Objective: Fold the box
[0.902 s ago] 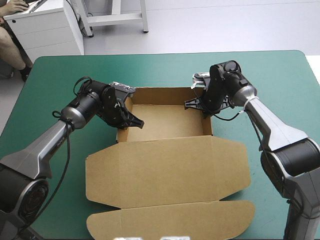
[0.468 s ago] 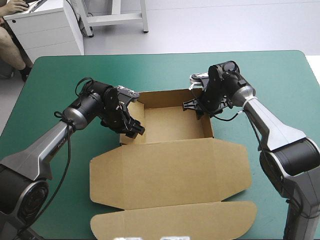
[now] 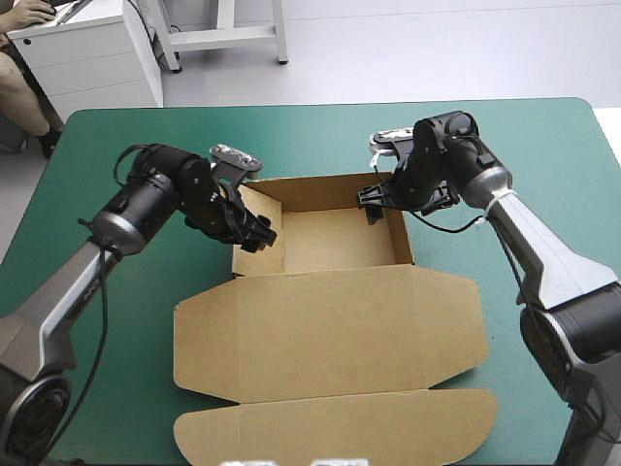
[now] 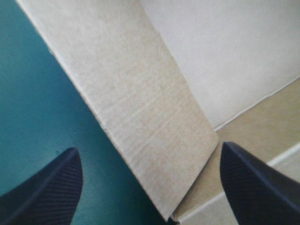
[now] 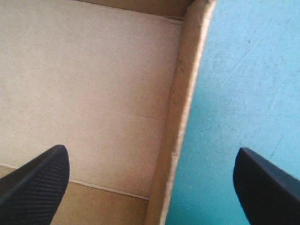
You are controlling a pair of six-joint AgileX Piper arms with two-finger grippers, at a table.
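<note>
Left arm has moved up and slightly outward since earlier, left gripper point(image 3: 254, 234) spread astride the leaning left wall point(image 4: 140, 117) of the box point(image 3: 330, 330), right gripper point(image 3: 374, 204) spread astride the right wall point(image 5: 180, 117); with neither pinching, the leaning wall may flop back.

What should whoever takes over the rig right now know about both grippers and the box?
Left gripper: open, astride the left wall, which tilts inward.
Right gripper: open, astride the right wall, which stands upright.
Box: mid-table on the teal-green cover, tray at the far side, lid flat toward the near edge.
Done: tray walls raised.
Left: probably square up and tuck the left wall.
</note>
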